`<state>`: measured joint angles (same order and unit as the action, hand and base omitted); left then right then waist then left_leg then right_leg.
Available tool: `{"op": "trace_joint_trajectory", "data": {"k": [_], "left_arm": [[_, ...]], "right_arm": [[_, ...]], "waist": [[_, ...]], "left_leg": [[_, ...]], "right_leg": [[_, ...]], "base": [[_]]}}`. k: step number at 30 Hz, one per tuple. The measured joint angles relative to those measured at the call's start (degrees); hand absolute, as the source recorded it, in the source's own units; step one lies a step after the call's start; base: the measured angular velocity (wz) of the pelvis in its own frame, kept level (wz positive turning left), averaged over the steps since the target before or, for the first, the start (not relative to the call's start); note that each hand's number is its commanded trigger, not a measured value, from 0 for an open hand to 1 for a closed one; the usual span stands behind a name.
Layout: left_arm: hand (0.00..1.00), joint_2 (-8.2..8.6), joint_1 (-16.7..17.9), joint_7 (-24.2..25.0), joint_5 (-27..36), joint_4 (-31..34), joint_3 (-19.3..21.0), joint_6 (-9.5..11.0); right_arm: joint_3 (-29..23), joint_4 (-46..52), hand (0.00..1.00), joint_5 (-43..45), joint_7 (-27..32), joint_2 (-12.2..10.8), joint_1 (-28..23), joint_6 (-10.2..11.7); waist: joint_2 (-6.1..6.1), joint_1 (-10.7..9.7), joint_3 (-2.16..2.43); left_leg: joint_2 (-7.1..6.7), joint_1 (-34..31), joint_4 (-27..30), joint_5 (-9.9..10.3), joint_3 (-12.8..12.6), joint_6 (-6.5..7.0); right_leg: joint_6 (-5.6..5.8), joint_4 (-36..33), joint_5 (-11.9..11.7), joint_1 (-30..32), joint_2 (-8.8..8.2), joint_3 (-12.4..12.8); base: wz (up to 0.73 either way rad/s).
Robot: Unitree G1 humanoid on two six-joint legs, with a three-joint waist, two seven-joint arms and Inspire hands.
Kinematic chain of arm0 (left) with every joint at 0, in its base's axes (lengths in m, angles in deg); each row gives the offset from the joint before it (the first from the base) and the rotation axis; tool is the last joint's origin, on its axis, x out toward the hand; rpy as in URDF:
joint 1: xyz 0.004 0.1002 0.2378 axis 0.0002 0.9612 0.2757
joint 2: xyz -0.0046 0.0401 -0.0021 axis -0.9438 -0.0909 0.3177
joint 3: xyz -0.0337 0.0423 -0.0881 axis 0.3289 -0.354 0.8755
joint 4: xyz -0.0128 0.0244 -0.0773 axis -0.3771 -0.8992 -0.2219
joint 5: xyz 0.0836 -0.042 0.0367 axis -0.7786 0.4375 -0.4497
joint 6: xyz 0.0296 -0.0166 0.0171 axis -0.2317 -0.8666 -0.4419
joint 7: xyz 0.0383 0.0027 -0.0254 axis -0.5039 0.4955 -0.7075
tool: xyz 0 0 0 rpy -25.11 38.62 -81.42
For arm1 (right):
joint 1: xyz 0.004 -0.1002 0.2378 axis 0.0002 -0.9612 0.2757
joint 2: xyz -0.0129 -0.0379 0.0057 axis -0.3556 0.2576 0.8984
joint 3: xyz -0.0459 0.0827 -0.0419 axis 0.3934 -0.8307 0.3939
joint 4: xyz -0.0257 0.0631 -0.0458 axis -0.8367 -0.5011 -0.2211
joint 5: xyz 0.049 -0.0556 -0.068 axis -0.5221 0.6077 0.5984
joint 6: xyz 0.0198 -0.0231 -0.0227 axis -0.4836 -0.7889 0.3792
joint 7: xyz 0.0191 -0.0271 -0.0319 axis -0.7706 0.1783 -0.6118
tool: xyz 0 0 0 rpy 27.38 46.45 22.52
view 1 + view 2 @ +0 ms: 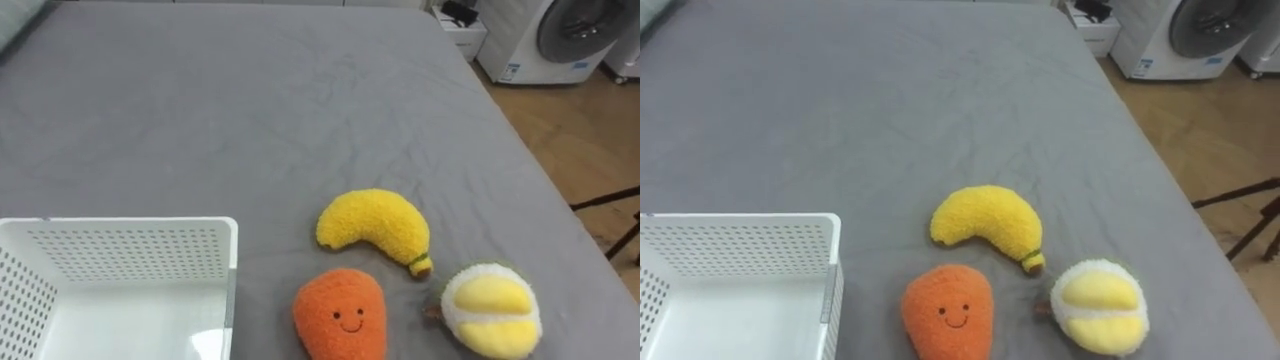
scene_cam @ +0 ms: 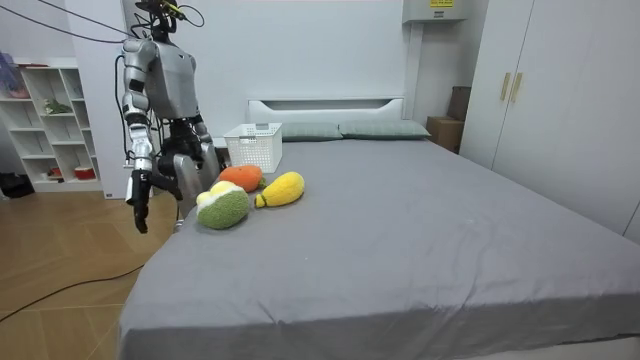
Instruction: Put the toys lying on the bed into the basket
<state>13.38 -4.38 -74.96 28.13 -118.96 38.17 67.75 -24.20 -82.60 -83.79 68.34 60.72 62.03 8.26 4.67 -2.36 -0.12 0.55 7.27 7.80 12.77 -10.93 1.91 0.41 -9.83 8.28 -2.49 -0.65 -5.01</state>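
The three plush toys lie close together on the grey bed point(image 1: 250, 100) in front of the robot. The banana point(image 1: 372, 228) is farthest from it, the carrot point(image 1: 340, 315) sits just beside the white basket point(image 1: 130, 250), and the durian point(image 1: 492, 310) is to the right, near the bed's edge. Nothing is held. In the room view the right robot hand point(image 2: 140, 200) hangs at the robot's side, off the bed, and the left robot hand point(image 2: 208, 158) hangs by its hip; the right one is spread open, but you cannot tell whether the left is spread or closed. I'd have you start with the carrot, using the left robot hand. Come down from above, close round its middle, and lift it clear of the basket's rim before you release.
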Motion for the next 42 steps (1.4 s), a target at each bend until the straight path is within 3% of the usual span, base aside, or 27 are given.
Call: {"op": "trace_joint_trajectory", "data": {"k": [7,10,25,30,42], "left_arm": [[0.0,-0.22,-0.4,0.1,-0.2,0.2,-1.1,0.0],[0.0,-0.21,-0.5,0.1,-0.2,0.2,-1.3,0.0],[0.0,-0.26,-0.6,0.3,-2.6,0.6,-2.3,0.0],[0.0,0.23,-0.2,0.0,-3.2,1.6,-3.8,-0.1],[0.0,0.61,-0.2,-0.1,-3.7,2.5,-3.8,-0.1]], "right_arm": [[3.5,10.3,0.0,2.7,2.2,0.0,0.9,0.6],[5.1,11.5,0.0,4.3,2.6,0.0,1.5,1.7],[9.9,24.6,0.0,15.9,2.3,-0.3,1.9,1.8],[11.3,28.5,0.0,20.1,2.0,-0.3,1.6,1.8],[12.6,28.3,0.0,29.1,1.4,-0.3,1.6,1.8]], "waist": [[-0.3,0.2,0.23],[-0.26,0.8,0.15],[-0.67,1.8,-0.1],[-1.05,2.2,0.21],[-1.24,2.6,0.32]], "left_leg": [[-0.01,-0.7,0.0,0.0,0.1,0.01],[0.02,-0.8,0.0,0.0,0.1,0.0],[0.0,-1.2,-0.1,0.0,0.5,0.0],[0.0,-1.4,0.0,0.0,0.7,0.0],[-0.02,-1.7,0.8,0.0,1.8,0.0]], "right_leg": [[-0.01,0.1,-0.1,0.5,-0.06,-0.8],[-0.03,0.0,-0.1,0.4,-0.15,-1.3],[-0.02,0.2,-0.1,0.6,-0.17,-1.5],[-0.03,0.2,-0.1,0.6,-0.17,-1.7],[-0.11,0.1,-0.2,0.0,-0.45,-3.0]], "base": [[0.0],[0.05],[0.01],[0.01],[0.05]]}}
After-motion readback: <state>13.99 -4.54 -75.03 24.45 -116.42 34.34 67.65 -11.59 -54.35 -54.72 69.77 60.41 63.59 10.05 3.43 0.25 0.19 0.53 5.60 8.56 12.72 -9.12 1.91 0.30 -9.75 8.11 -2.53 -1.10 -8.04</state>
